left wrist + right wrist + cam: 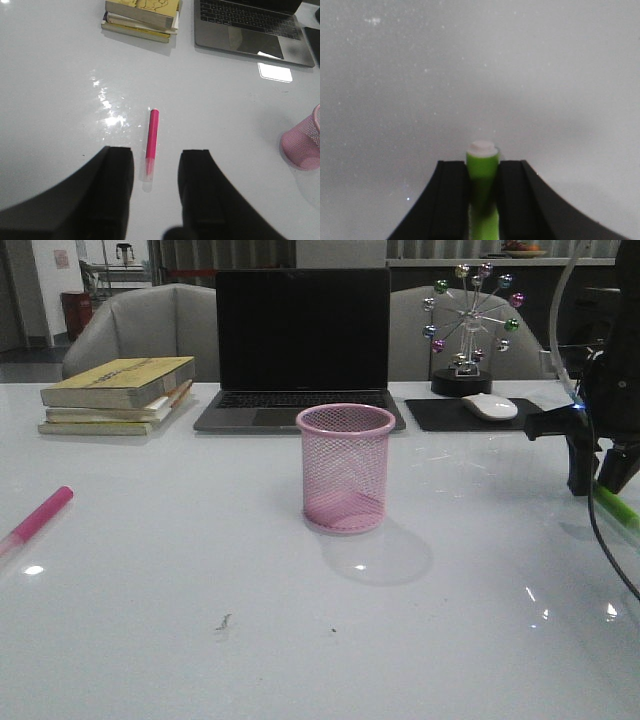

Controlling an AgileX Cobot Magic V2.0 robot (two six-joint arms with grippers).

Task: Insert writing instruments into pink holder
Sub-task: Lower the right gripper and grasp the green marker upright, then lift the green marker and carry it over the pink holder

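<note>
The pink holder [343, 468] stands upright and empty mid-table, and shows at the edge of the left wrist view [302, 145]. The pink marker [38, 516] lies flat at the table's far left. In the left wrist view its paler end [149, 169] lies just between the tips of my open left gripper [156, 160], touching neither finger. My right gripper [482, 167] is shut on the green marker [482, 160], whose whitish end sticks out past the fingertips. From the front, the right gripper [600, 478] is low at the table's right edge with the green marker [617, 506] slanting beneath it.
Behind the holder is an open laptop [300, 345]. A stack of books [120, 395] lies at the back left. A white mouse [489, 406] on a black pad and a ferris-wheel ornament [470, 325] are at the back right.
</note>
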